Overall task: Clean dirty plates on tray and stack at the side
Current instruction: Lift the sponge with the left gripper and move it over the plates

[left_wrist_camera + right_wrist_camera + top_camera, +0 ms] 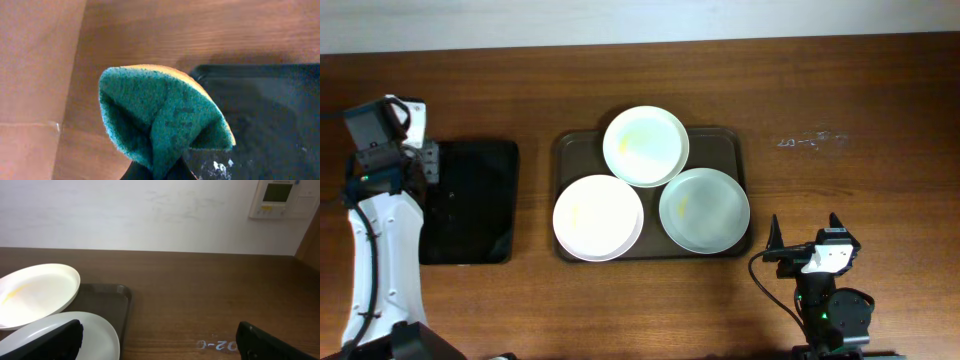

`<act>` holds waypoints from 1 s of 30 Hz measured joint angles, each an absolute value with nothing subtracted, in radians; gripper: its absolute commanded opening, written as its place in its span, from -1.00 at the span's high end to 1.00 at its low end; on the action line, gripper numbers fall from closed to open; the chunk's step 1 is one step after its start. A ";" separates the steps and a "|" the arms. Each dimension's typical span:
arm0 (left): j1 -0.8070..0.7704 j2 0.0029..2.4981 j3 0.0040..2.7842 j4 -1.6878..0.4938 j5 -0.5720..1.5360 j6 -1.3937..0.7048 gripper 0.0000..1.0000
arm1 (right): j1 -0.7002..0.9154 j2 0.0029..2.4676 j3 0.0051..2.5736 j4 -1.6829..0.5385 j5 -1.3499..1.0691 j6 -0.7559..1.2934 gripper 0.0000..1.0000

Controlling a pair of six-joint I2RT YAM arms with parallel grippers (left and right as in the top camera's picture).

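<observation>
Three plates crowd the tray [732, 140] at frame centre. I see the top plate [646, 146] overhanging the upper rim, the lower-left plate [598, 217] overhanging the left and lower rims, and the greyer plate [704, 209] reaching the right rim. The left tool [167, 171] pinches a folded green sponge [160, 115] at a corner of the black tray [470, 210]. The right tool [806, 232] gapes wide at lower right, apart from the tray. Open tabletop [860, 120] lies to the right.

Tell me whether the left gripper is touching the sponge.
Touching. The left wrist view shows the sponge folded and pinched in the left gripper at the bottom edge.
</observation>
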State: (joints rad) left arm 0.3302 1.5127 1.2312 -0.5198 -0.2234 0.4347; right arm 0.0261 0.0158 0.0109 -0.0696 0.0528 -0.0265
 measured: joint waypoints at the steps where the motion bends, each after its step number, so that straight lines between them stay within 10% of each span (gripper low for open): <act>1: 0.303 1.513 1.231 -0.530 -0.239 0.457 1.00 | 0.026 0.016 0.011 -0.070 0.053 -0.027 -0.97; 30: 0.224 1.609 1.188 -0.413 -0.263 0.265 1.00 | 0.026 0.016 0.011 -0.069 0.052 -0.027 -0.97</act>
